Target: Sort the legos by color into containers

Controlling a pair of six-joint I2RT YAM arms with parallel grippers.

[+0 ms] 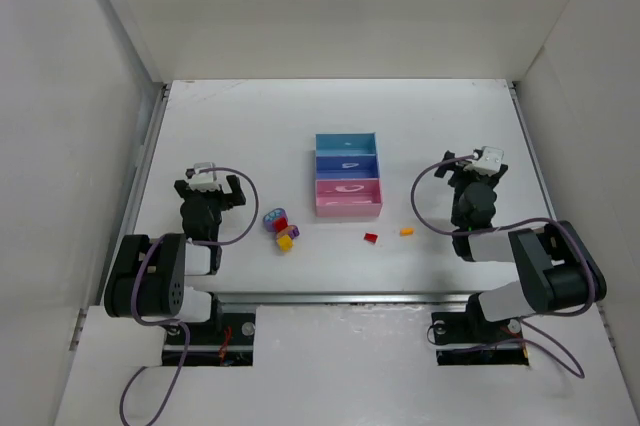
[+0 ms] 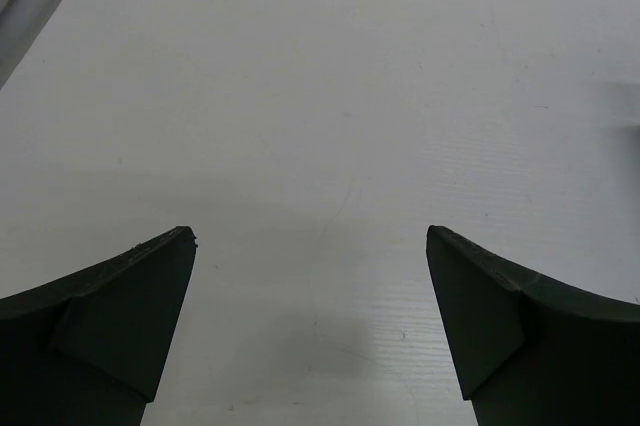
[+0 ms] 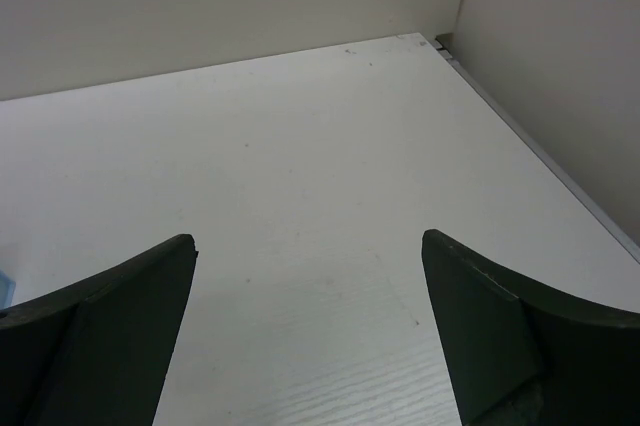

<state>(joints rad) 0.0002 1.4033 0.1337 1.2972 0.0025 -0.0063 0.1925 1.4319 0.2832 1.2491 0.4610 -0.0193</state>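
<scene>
Three joined trays stand mid-table in the top view: light blue (image 1: pixel 345 142) at the back, darker blue (image 1: pixel 346 165) in the middle, pink (image 1: pixel 348 197) nearest. Near the left front of the trays lies a small cluster of legos: lavender-blue (image 1: pixel 272 217), red (image 1: pixel 282 223), purple (image 1: pixel 293 231) and yellow (image 1: pixel 285 242). A red lego (image 1: pixel 371 237) and an orange lego (image 1: pixel 407 231) lie in front of the pink tray. My left gripper (image 1: pixel 207 184) is open and empty, left of the cluster. My right gripper (image 1: pixel 477 168) is open and empty, right of the trays. Both wrist views show only bare table between the fingers.
White walls enclose the table on the left, back and right. A metal rail (image 1: pixel 145 161) runs along the left edge and another along the right edge (image 1: pixel 530 146). The right wall and back corner show in the right wrist view (image 3: pixel 450 41).
</scene>
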